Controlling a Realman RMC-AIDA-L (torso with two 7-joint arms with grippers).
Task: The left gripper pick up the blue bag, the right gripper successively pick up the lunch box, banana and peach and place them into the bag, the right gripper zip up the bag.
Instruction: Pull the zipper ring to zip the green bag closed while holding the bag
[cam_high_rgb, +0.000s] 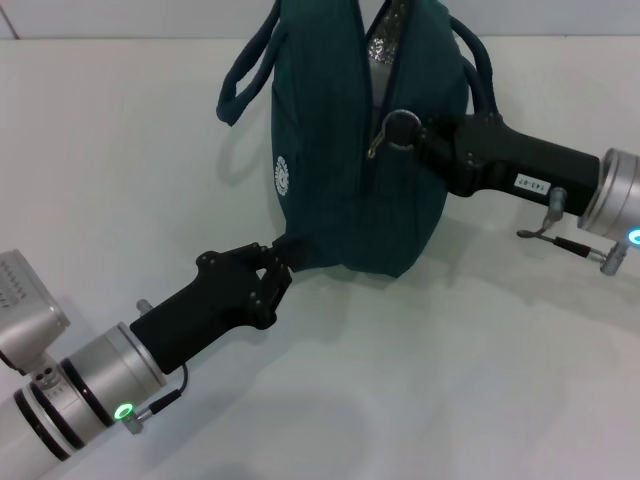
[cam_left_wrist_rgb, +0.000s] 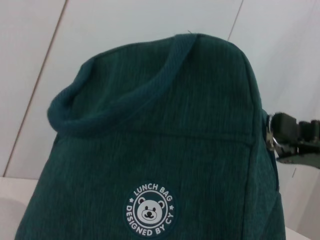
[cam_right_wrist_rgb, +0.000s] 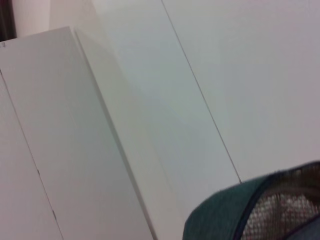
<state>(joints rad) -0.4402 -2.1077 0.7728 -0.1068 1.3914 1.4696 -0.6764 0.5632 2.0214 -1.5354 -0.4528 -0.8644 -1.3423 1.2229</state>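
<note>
1. The dark teal-blue fabric bag (cam_high_rgb: 340, 190) stands on the white tabletop (cam_high_rgb: 120, 150) at the far middle of the scene, its top zipper running toward the near side and open down to the ring pull.
2. At the far end the zipper is not closed; a silvery lining (cam_high_rgb: 383, 40) shows in the gap, and the right wrist view shows the same mesh-like lining (cam_right_wrist_rgb: 280, 210) under the teal rim.
3. The left gripper (cam_high_rgb: 275, 270) reaches in from the near left, its black fingers closed on the near lower corner of the bag's fabric.
4. The right gripper (cam_high_rgb: 425, 140) comes in from the right, level with the bag's upper half, fingers pinched on the silver ring pull (cam_high_rgb: 400, 127) of the zipper, which sits about midway along the top seam.
5. One looped handle (cam_high_rgb: 245, 75) hangs out to the far left of the bag; the other (cam_high_rgb: 480, 65) arches at the far right, above the right gripper.
6. A round white logo (cam_high_rgb: 283, 174) sits on the bag's left side; in the left wrist view it shows a bear face and the words "LUNCH BAG" (cam_left_wrist_rgb: 150, 209).
7. The lunch box, banana and peach cannot be seen in any view.
</note>
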